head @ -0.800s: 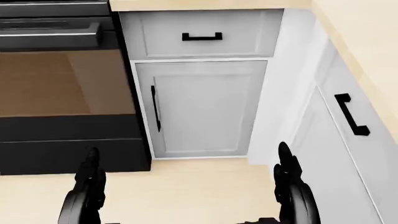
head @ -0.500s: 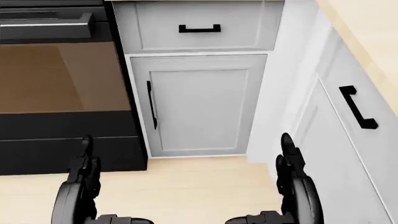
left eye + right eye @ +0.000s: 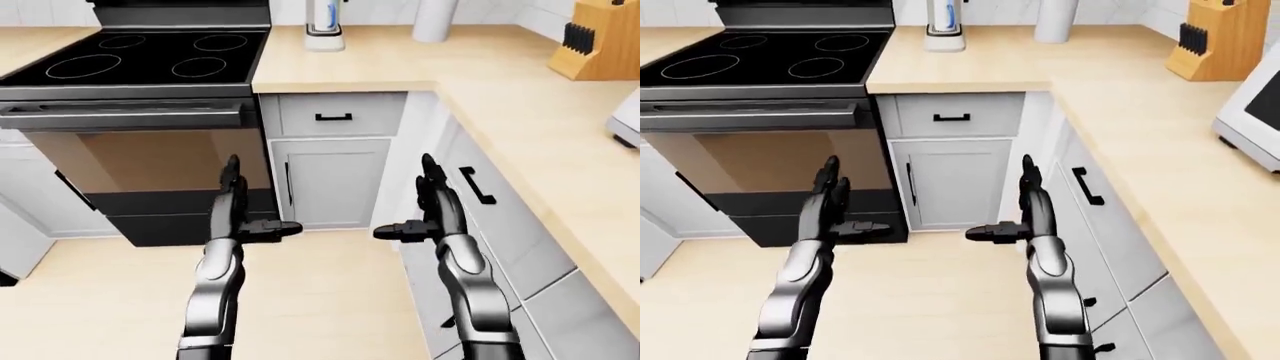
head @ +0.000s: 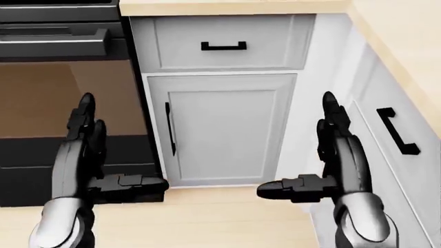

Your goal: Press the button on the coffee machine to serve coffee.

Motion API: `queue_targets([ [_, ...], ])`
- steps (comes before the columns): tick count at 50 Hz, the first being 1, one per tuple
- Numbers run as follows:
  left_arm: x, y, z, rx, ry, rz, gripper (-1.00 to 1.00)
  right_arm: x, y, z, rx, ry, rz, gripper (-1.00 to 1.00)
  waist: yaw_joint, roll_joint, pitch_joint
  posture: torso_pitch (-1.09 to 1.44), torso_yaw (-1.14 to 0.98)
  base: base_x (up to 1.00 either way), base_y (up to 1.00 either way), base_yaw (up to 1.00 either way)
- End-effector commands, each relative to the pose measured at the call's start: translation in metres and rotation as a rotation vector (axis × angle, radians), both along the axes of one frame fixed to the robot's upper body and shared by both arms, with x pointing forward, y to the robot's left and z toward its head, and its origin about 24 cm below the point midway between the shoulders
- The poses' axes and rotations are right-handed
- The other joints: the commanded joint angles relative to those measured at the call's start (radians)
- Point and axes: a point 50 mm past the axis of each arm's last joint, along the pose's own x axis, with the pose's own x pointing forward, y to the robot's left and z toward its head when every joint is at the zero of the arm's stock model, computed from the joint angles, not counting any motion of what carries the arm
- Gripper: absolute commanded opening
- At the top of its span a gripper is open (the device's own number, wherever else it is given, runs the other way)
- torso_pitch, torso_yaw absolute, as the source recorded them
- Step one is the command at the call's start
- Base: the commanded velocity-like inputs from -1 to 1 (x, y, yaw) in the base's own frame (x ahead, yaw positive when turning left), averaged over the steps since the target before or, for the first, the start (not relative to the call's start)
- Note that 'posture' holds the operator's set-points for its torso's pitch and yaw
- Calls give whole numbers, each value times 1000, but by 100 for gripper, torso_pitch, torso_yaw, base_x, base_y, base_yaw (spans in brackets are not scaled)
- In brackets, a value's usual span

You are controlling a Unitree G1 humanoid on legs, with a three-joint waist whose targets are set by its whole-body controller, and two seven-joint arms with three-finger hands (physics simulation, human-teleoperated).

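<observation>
No coffee machine or button shows for certain. A white appliance [image 3: 1252,112] with a dark panel is cut off at the right edge of the right-eye view, on the right counter; I cannot tell what it is. My left hand [image 3: 250,202] is open, fingers up, thumb pointing inward, raised before the oven door [image 3: 150,161]. My right hand [image 3: 405,199] is open in the same way, before the corner cabinets. Both hands are empty and also show in the head view, left [image 4: 117,150] and right [image 4: 300,150].
A black stove [image 3: 140,60] stands at the upper left. A white cabinet [image 4: 224,129] with a drawer [image 4: 224,46] fills the corner. The wooden counter [image 3: 1120,97] runs to the right with a knife block [image 3: 1210,37]. Two items stand at the counter's top edge [image 3: 322,26].
Both hands have risen in the head view and their thumbs now show, pointing inward. The head view has shifted slightly, with the cabinet lower in the picture than 0.5 s ago.
</observation>
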Motion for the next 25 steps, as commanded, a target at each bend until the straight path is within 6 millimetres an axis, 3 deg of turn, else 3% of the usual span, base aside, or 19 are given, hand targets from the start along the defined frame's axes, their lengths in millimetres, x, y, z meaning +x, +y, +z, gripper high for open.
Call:
queue_targets([
  [1, 8, -3, 34, 7, -90, -7, 100, 11, -1, 34, -9, -90, 2, 100, 1, 0, -24, 0, 0, 0, 0, 0],
  [5, 24, -4, 75, -3, -112, -20, 100, 23, -6, 74, -9, -126, -3, 100, 0, 0, -21, 0, 0, 0, 0, 0],
  [11, 41, 0, 134, -22, -154, 11, 100, 24, -5, 120, -6, -160, 5, 100, 3, -2, -12, 0, 0, 0, 0, 0],
  [17, 43, 3, 168, -15, -161, -3, 100, 25, -7, 163, -35, -194, -2, 100, 2, 0, -9, 0, 0, 0, 0, 0],
  [25, 37, 14, 197, -27, -213, 27, 100, 17, -3, 195, -52, -257, -15, 100, 2, 3, 6, 0, 0, 0, 0, 0],
])
